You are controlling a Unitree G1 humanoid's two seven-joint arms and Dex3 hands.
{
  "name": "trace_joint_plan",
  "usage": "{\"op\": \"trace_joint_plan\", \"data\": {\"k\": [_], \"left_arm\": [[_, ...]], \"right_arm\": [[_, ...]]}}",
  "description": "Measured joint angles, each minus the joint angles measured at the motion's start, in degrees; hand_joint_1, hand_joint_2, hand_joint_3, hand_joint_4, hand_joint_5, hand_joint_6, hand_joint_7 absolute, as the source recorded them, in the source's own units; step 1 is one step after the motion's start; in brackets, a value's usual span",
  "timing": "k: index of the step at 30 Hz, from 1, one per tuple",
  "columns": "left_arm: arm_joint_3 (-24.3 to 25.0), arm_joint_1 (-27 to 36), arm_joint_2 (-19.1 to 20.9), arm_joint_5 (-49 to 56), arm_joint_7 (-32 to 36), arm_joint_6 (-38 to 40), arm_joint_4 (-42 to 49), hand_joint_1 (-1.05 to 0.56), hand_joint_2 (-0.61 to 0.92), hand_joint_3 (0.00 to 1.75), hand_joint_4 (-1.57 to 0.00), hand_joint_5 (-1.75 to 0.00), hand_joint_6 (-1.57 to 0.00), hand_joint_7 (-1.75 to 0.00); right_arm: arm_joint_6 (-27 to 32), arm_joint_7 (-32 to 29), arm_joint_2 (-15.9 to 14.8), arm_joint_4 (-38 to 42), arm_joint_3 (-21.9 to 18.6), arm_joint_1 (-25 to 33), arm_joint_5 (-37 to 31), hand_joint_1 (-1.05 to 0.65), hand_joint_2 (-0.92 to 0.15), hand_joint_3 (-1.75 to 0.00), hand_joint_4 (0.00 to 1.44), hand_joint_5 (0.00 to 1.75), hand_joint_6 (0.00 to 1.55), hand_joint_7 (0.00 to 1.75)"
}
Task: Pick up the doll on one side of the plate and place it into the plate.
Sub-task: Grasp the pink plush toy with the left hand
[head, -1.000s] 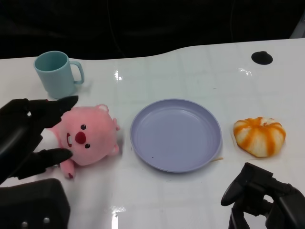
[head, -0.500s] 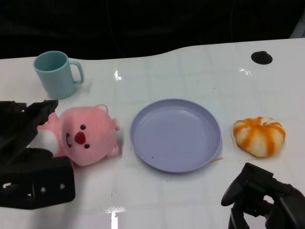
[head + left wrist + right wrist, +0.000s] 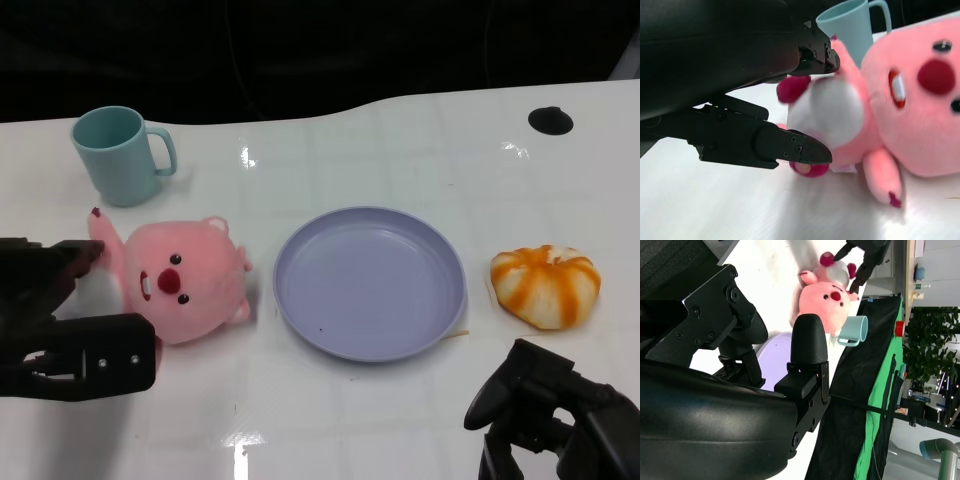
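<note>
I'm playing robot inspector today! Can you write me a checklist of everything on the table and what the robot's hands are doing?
Surface: white glossy table, with light glare spots.
Job's things: pink doll lies left of the purple plate; the plate has nothing in it.
Clutter: teal mug behind the doll; orange-striped bun toy right of the plate; black round spot far right.
Hands: left hand closes its fingers around the doll's body; right hand holds nothing, fingers curled.
Cables: a black cable in the right wrist view.
Surroundings: dark backdrop; green cloth and plants in the right wrist view.
</note>
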Motion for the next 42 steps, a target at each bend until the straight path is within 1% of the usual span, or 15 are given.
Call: {"op": "trace_joint_plan", "data": {"k": [8, 17, 20, 22, 23, 24, 27, 29, 30, 31, 32, 33, 34, 37, 42], "left_arm": [[-3.48, -4.78, -1.83, -0.39, 3.87, -2.86, 8.86, -0.68, 0.92, 0.01, -0.09, -0.12, -0.19, 0.0], [-7.52, -13.28, -5.33, -1.48, 6.87, -4.96, 26.26, -0.47, 0.89, 0.0, -0.25, -0.09, -0.27, -0.02], [-7.9, -14.68, -6.36, -2.59, 8.18, -5.56, 29.74, -0.36, 0.89, 0.0, -0.44, -0.08, -0.44, -0.04], [-8.16, -15.44, -6.88, -3.28, 9.65, -6.24, 31.87, -0.27, 0.91, 0.0, -0.69, -0.14, -0.68, -0.07], [-8.22, -15.8, -7.11, -3.44, 10.67, -6.89, 33.05, -0.23, 0.91, 0.0, -0.88, -0.2, -0.83, -0.09], [-8.37, -16.22, -7.41, -3.57, 12.06, -7.78, 34.36, -0.22, 0.9, 0.0, -0.95, -0.38, -0.94, -0.09], [-8.85, -17.25, -7.92, -3.7, 17.3, -10.79, 38.15, -0.21, 0.9, 0.0, -0.84, -1.05, -1.15, -0.1], [-9.3, -17.55, -7.96, -3.81, 20.36, -12.7, 40.39, -0.22, 0.91, 0.0, -0.77, -1.2, -1.19, -0.12], [-9.56, -17.73, -7.98, -3.83, 21.89, -13.63, 41.55, -0.22, 0.92, 0.02, -0.72, -1.43, -1.17, -0.29], [-9.84, -17.87, -7.99, -3.83, 23.21, -14.41, 42.5, -0.21, 0.92, 0.08, -0.7, -1.62, -0.97, -0.82], [-10.03, -18.02, -8.0, -3.82, 24.6, -15.19, 43.33, -0.2, 0.92, 0.15, -0.73, -1.68, -0.83, -1.17], [-10.15, -18.16, -8.0, -3.83, 25.98, -15.82, 43.98, -0.19, 0.92, 0.2, -0.75, -1.72, -0.74, -1.43], [-10.35, -18.24, -8.0, -3.85, 27.28, -16.6, 44.55, -0.18, 0.92, 0.26, -0.77, -1.73, -0.67, -1.58], [-10.68, -18.03, -8.03, -4.22, 30.78, -18.44, 45.92, -0.17, 0.91, 0.29, -0.81, -1.74, -0.62, -1.73], [-9.57, -16.53, -8.25, -6.56, 36.94, -22.08, 46.75, -0.15, 0.88, 0.33, -0.85, -1.75, -0.67, -1.75]], "right_arm": [[-0.05, 0.03, 0.03, -0.03, 0.05, 0.14, 0.08, 0.09, -0.46, -1.35, 0.72, 1.75, 0.58, 1.56], [-0.02, -0.2, 0.05, -0.47, 0.16, 0.24, -0.78, 0.11, -0.46, -1.36, 0.72, 1.75, 0.58, 1.57], [-0.01, -0.17, 0.04, -0.52, 0.14, 0.24, -0.75, 0.1, -0.45, -1.35, 0.72, 1.75, 0.58, 1.56], [0.03, -0.15, 0.03, -0.55, 0.12, 0.25, -0.73, 0.1, -0.45, -1.35, 0.72, 1.75, 0.58, 1.56], [0.09, -0.14, 0.02, -0.61, 0.11, 0.27, -0.72, 0.11, -0.45, -1.35, 0.72, 1.75, 0.58, 1.56], [0.15, -0.13, 0.01, -0.65, 0.09, 0.31, -0.7, 0.11, -0.46, -1.35, 0.72, 1.75, 0.58, 1.56], [0.29, -0.08, 0.0, -0.72, 0.02, 0.39, -0.49, 0.11, -0.46, -1.35, 0.72, 1.75, 0.58, 1.56], [0.32, -0.06, 0.0, -0.73, -0.02, 0.42, -0.45, 0.11, -0.46, -1.36, 0.73, 1.75, 0.58, 1.56], [0.32, -0.06, 0.0, -0.73, -0.03, 0.43, -0.45, 0.11, -0.46, -1.36, 0.73, 1.75, 0.58, 1.56], [0.33, -0.06, 0.0, -0.73, -0.03, 0.43, -0.45, 0.11, -0.46, -1.36, 0.73, 1.75, 0.58, 1.56], [0.33, -0.05, 0.0, -0.73, -0.03, 0.42, -0.44, 0.11, -0.46, -1.36, 0.72, 1.75, 0.58, 1.56], [0.33, -0.06, 0.0, -0.73, -0.03, 0.43, -0.43, 0.11, -0.46, -1.36, 0.72, 1.75, 0.58, 1.56], [0.33, -0.05, 0.0, -0.73, -0.03, 0.43, -0.43, 0.11, -0.46, -1.36, 0.72, 1.75, 0.58, 1.56], [0.32, -0.04, 0.0, -0.71, -0.03, 0.42, -0.45, 0.11, -0.46, -1.36, 0.72, 1.75, 0.58, 1.57], [0.33, -0.05, 0.01, -0.69, -0.02, 0.41, -0.47, 0.1, -0.46, -1.36, 0.72, 1.75, 0.57, 1.56]]}}
